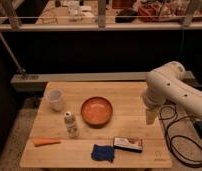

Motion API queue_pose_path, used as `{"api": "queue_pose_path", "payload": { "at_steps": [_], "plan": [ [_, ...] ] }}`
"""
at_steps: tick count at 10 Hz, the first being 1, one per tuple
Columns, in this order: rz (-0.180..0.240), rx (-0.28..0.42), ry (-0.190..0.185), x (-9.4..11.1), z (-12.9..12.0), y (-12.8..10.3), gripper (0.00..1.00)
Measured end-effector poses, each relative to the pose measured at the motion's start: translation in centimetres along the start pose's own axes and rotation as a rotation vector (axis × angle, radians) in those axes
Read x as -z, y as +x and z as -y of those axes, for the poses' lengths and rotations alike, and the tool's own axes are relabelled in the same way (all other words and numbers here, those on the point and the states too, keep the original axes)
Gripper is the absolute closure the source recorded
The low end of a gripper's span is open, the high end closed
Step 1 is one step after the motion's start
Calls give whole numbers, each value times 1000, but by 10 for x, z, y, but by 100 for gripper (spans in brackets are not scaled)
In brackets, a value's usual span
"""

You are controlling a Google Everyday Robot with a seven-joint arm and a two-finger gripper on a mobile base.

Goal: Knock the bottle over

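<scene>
Camera view: the bottle is standing upright on the worktop, left of centre in the frame. It is sitting below the cup, above the carrot and just left of the orange bowl. The pincer is hanging under the white arm at the worktop's right edge, well apart from the bottle; whether it is apart or together cannot be told. A blue cloth and a flat packet are lying near the front edge.

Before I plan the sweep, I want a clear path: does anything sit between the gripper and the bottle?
Yes. The gripper hangs at the right, the bottle stands left of centre, and the orange bowl lies between them. A pass above its low rim might clear.
</scene>
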Motion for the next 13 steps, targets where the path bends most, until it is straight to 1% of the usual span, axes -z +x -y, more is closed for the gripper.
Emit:
{"api": "queue_pose_path", "payload": {
  "at_steps": [4, 6, 8, 9, 10, 11, 12, 13],
  "plan": [
    [3, 46, 7, 2, -3, -22, 20],
    [7, 75, 12, 4, -3, -43, 20],
    [12, 97, 17, 5, -4, -54, 20],
    [16, 116, 20, 5, -5, -58, 20],
    [23, 137, 23, 4, -6, -66, 20],
    [36, 167, 25, 4, -7, -81, 20],
    [45, 187, 26, 3, -8, -91, 20],
    [49, 200, 28, 3, -9, -95, 20]
  ]
}}
